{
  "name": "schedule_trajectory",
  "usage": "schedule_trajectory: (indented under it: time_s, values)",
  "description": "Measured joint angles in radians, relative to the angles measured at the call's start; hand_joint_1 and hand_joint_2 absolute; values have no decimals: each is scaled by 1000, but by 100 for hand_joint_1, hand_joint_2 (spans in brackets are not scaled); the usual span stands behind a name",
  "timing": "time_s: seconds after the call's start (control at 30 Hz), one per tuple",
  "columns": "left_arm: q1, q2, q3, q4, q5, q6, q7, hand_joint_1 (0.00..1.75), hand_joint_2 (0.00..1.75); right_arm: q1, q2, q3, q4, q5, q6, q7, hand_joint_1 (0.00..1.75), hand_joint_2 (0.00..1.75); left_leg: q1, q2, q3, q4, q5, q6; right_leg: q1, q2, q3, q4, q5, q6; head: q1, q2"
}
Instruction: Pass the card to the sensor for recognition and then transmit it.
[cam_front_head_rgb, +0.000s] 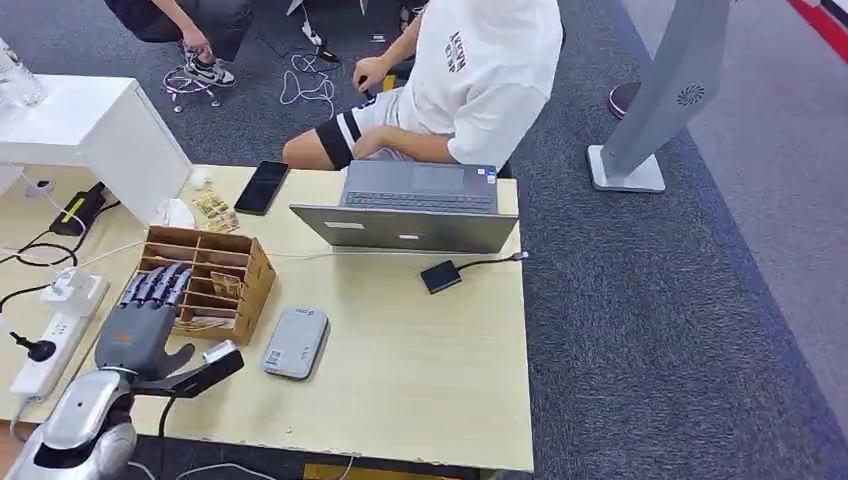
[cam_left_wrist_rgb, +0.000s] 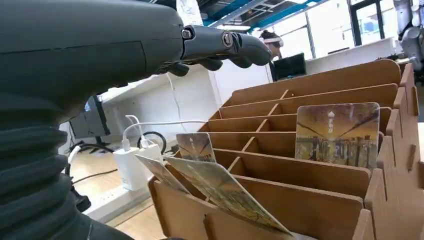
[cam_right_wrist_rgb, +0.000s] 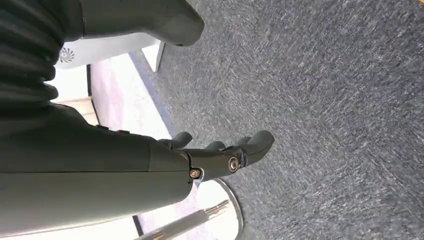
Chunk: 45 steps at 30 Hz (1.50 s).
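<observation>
A wooden slotted card box (cam_front_head_rgb: 255, 262) stands on the left part of the table and holds several picture cards (cam_front_head_rgb: 226, 285). My left hand (cam_front_head_rgb: 140, 322) hovers at the box's near left side, its fingers stretched flat over the slots, thumb out to the right, holding nothing. In the left wrist view the fingers (cam_left_wrist_rgb: 225, 44) reach above the box (cam_left_wrist_rgb: 320, 172); one card (cam_left_wrist_rgb: 337, 133) stands upright, and two others (cam_left_wrist_rgb: 220, 187) lean in the nearest slots. A flat grey sensor (cam_front_head_rgb: 296, 342) lies just right of the box. My right hand (cam_right_wrist_rgb: 220, 156) hangs over carpet, fingers loosely apart, empty.
A grey laptop (cam_front_head_rgb: 415, 208), a black phone (cam_front_head_rgb: 262, 187) and a small black box on a cable (cam_front_head_rgb: 440, 276) lie at the table's far side. A person in a white shirt (cam_front_head_rgb: 480, 70) sits behind the laptop. A power strip (cam_front_head_rgb: 45, 350) and cables lie left of my hand.
</observation>
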<state>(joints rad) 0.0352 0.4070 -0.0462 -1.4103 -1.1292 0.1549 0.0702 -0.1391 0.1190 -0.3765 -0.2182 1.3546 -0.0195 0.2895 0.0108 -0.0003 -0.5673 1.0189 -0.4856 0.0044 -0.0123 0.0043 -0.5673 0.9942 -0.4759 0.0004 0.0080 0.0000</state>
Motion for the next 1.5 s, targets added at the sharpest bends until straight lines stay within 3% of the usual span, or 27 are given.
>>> schedule_trajectory:
  time_s: [0.3, 0.33, 0.37, 1.07, 1.3, 1.5]
  values:
    - [-5, -4, -2, 16, -2, -2, 0, 0, 175, 0, 0, 3, 0, 10, 0, -6, 0, 175, 0, 0, 0, 0, 0, 0, 0, 0, 0, 0, 0, 0, 0, 0]
    - [-6, -4, -3, 16, -3, -3, 0, 154, 175, 0, 0, 3, 0, 10, 0, -7, 0, 175, 0, 0, 0, 0, 0, 0, 0, 0, 0, 0, 0, 0, 0, 0]
    - [-5, -4, -4, 16, -3, -4, 0, 175, 175, 0, 0, 3, 0, 10, 0, -8, 0, 175, 0, 0, 0, 0, 0, 0, 0, 0, 0, 0, 0, 0, 0, 0]
    - [1, -4, -25, 9, 2, 32, -32, 175, 175, 0, 0, 4, 0, 8, 10, -10, 0, 175, 0, 0, 0, 0, 0, 0, 0, 0, 0, 0, 0, 0, 0, 0]
    - [57, 3, -56, -131, -10, 99, -53, 175, 175, 2, 0, 4, 0, -11, -6, -20, 0, 175, 0, 0, 0, 0, 0, 0, 0, 0, 0, 0, 0, 0, 0, 0]
    - [79, 12, -71, -214, -14, 105, -53, 175, 175, 6, 0, 4, 0, -11, -6, -21, 0, 175, 0, 0, 0, 0, 0, 0, 0, 0, 0, 0, 0, 0, 0, 0]
